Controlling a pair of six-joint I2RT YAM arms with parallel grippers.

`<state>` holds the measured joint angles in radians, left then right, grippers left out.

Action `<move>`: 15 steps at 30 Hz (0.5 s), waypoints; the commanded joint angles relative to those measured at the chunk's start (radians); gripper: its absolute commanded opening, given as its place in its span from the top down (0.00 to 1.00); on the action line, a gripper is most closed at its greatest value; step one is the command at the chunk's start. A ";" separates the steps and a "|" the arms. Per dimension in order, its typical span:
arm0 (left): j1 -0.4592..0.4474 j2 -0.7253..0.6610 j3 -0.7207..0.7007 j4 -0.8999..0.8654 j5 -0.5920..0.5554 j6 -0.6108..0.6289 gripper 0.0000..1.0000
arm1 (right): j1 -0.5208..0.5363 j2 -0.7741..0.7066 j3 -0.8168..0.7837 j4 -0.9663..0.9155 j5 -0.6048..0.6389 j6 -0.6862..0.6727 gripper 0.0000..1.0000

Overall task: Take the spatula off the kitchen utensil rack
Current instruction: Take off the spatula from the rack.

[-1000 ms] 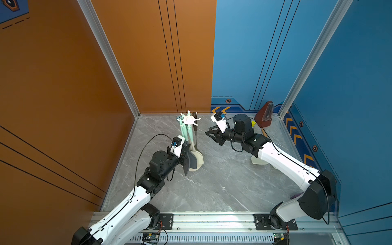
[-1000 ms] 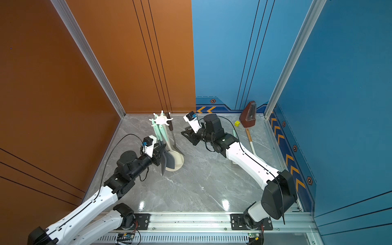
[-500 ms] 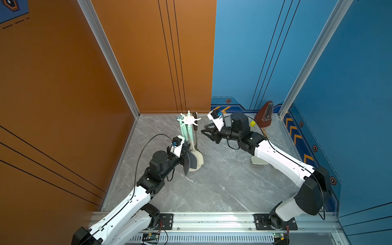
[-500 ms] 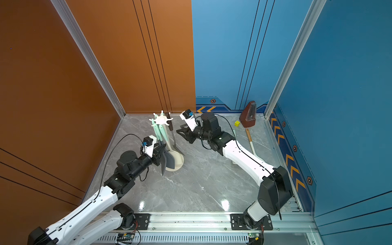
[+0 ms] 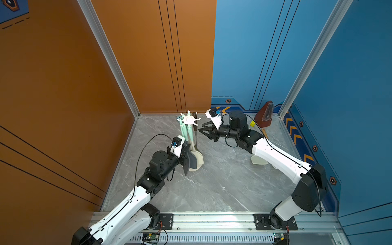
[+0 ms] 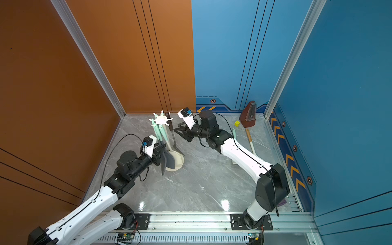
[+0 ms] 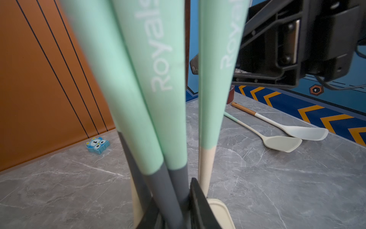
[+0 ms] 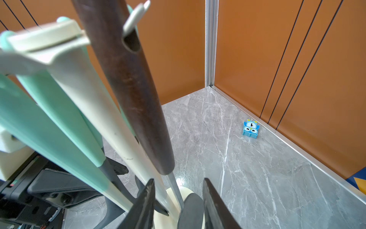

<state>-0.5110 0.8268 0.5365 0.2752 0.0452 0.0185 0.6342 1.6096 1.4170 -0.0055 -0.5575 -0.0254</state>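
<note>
The cream-white kitchen utensil rack [image 5: 189, 121] stands at the back left, its star disc [image 6: 161, 120] hung with utensils. The spatula [image 8: 134, 89] has a dark brown handle, a thin metal shaft and a grey blade, and hangs on the rack's right side [image 5: 196, 135]. My right gripper [image 8: 178, 179] is open, with its tips just beside the shaft [image 5: 200, 127]. The shaft shows in the gap between them, and no touch is visible. Partway up the rack, my left gripper [image 7: 171, 198] is shut on the grey necks of mint-handled utensils [image 7: 164, 99].
Two cream-headed utensils [image 7: 281, 143] [image 7: 305, 132] lie on the marble floor at the right. A brown metronome [image 5: 266, 114] and a yellow cube [image 5: 252, 123] sit in the back right corner. A blue owl block [image 8: 251, 128] lies against the orange wall.
My right gripper has moved left up to the rack and its jaws have spread a little wider. The left arm and the rack have not moved.
</note>
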 commanded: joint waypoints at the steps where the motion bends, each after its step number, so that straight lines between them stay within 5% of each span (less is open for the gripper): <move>1: -0.001 0.017 -0.023 -0.040 -0.011 0.032 0.77 | 0.013 0.031 0.039 0.032 -0.028 0.016 0.59; 15: 0.002 0.027 -0.021 -0.040 -0.008 0.037 0.77 | 0.022 0.094 0.098 0.039 -0.033 0.017 0.58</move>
<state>-0.5110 0.8337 0.5365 0.2825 0.0452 0.0189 0.6491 1.6836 1.4822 0.0025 -0.5770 -0.0219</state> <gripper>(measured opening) 0.228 0.421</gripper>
